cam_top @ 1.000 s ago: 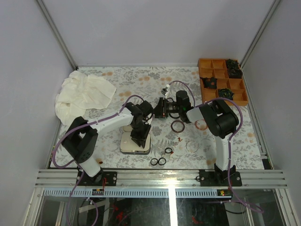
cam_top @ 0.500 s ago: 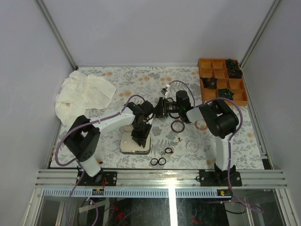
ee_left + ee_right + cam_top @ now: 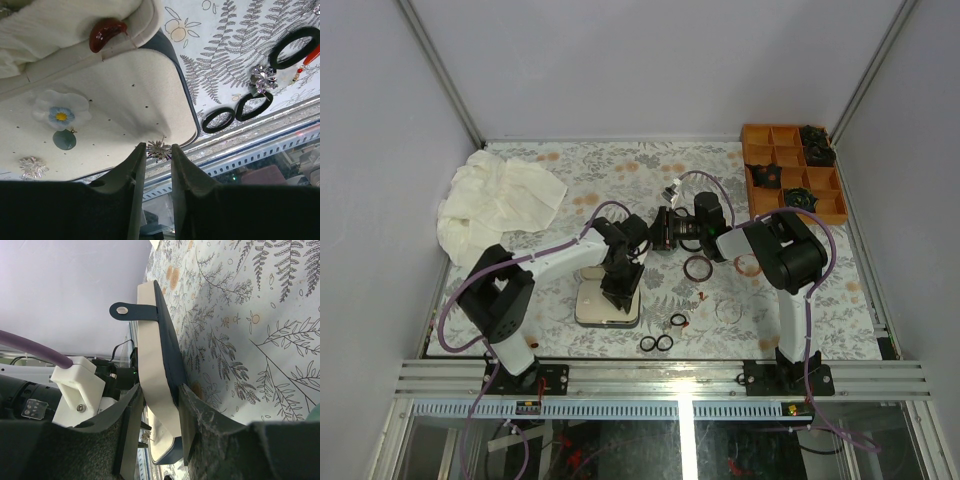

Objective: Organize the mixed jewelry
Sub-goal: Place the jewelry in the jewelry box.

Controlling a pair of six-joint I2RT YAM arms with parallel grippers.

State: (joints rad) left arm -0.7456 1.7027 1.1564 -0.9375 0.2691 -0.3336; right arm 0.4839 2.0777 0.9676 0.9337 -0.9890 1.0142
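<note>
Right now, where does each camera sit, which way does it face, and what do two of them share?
Top external: above, behind the bases, looking down on the table; left arm and right arm show.
Left wrist: on that wrist, faces down into the open case; left gripper pinches a silver star piece.
Right wrist: on that wrist, looks along the table; right gripper clamps the case lid.
Shared: top and left wrist show the black rings.

Two black rings (image 3: 656, 343) flat, touching side by side, near counter (image 3: 650, 165) front edge. Third black ring (image 3: 677, 321) just behind; red bit (image 3: 688, 324) beside it. Clear hoop (image 3: 728, 309) farther right. Silver starburst piece (image 3: 159, 151) pinched in left gripper (image 3: 158, 146).
</note>
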